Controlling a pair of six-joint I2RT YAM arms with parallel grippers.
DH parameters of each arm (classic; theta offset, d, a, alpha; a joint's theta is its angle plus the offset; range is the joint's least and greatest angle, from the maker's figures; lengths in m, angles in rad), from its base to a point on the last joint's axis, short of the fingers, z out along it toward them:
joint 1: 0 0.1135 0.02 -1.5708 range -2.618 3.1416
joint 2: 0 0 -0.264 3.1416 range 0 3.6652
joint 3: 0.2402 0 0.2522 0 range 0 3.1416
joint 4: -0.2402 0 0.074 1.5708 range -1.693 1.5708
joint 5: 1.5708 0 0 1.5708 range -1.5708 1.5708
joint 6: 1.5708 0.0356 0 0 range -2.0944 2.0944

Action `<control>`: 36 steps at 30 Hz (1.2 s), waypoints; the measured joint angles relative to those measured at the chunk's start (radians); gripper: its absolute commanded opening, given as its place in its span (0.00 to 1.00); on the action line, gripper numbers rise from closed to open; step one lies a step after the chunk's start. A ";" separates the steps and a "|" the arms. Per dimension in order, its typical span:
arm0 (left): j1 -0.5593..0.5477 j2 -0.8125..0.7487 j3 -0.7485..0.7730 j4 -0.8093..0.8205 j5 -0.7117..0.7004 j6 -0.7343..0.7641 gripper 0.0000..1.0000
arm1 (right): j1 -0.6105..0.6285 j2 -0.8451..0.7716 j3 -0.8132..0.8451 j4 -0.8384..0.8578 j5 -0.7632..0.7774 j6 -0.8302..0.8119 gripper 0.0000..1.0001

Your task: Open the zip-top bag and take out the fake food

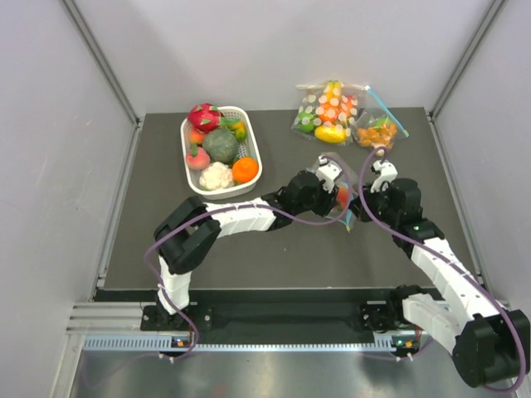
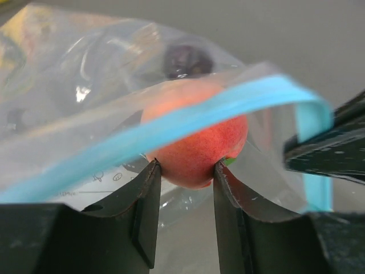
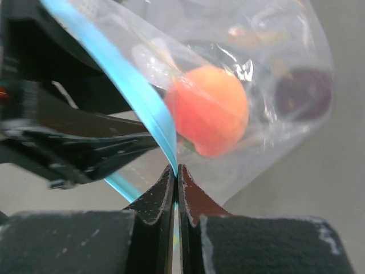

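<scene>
The zip-top bag [image 1: 347,201] is held up between my two grippers over the middle of the mat, its mouth open. In the left wrist view my left gripper [image 2: 187,168] reaches inside the bag [image 2: 68,91], below the teal zip strip [image 2: 171,128], and its two fingers press on either side of an orange-pink peach [image 2: 197,148]. In the right wrist view my right gripper [image 3: 175,170] is shut on the zip strip [image 3: 142,103] of the bag [image 3: 274,142]. The peach [image 3: 208,108] and a dark round piece [image 3: 302,94] show through the plastic.
A white basket [image 1: 253,145] at the back left holds a dragon fruit [image 1: 204,116], a green cabbage, a cauliflower, an orange and other fruit. A polka-dot bag [image 1: 328,112] and a small bag of orange pieces [image 1: 377,133] lie at the back right.
</scene>
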 measured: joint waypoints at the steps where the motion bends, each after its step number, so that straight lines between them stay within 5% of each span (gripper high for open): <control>1: 0.000 -0.010 0.000 -0.003 0.000 0.002 0.14 | 0.000 0.004 0.000 0.000 0.000 -0.002 0.00; 18: 0.000 -0.188 -0.077 -0.160 0.066 0.023 0.11 | -0.013 0.038 0.000 0.008 0.045 -0.006 0.00; 36: 0.080 -0.306 -0.173 -0.047 0.337 -0.124 0.11 | -0.018 0.074 0.000 0.026 0.045 -0.006 0.00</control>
